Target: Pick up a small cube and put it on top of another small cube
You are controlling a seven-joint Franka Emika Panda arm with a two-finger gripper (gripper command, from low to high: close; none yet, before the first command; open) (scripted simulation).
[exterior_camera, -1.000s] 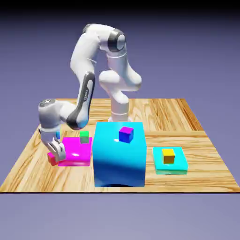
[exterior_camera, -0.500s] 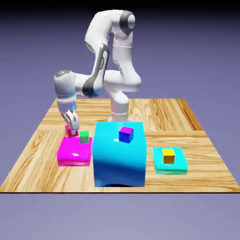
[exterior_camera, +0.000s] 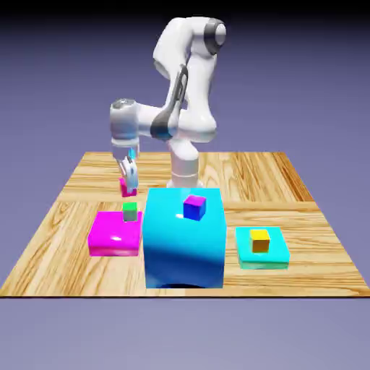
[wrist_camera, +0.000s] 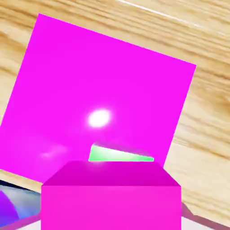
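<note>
Nearest me, the big cyan block (exterior_camera: 182, 235) stands on the worktop (exterior_camera: 65, 246). Beside it, the green-topped cube (exterior_camera: 129, 211) rests on the magenta slab (exterior_camera: 112, 235). Just above it, my jaws grip the magenta cube (exterior_camera: 128, 189) in the gripper (exterior_camera: 128, 181).

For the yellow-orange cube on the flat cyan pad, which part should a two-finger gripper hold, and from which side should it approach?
Take the yellow-orange cube by two opposite vertical faces, coming straight down from above. It sits upright and alone on the low cyan pad, so its top and sides are free. The pad is much wider than the cube, which probably leaves room for open fingers to descend either side.
</note>
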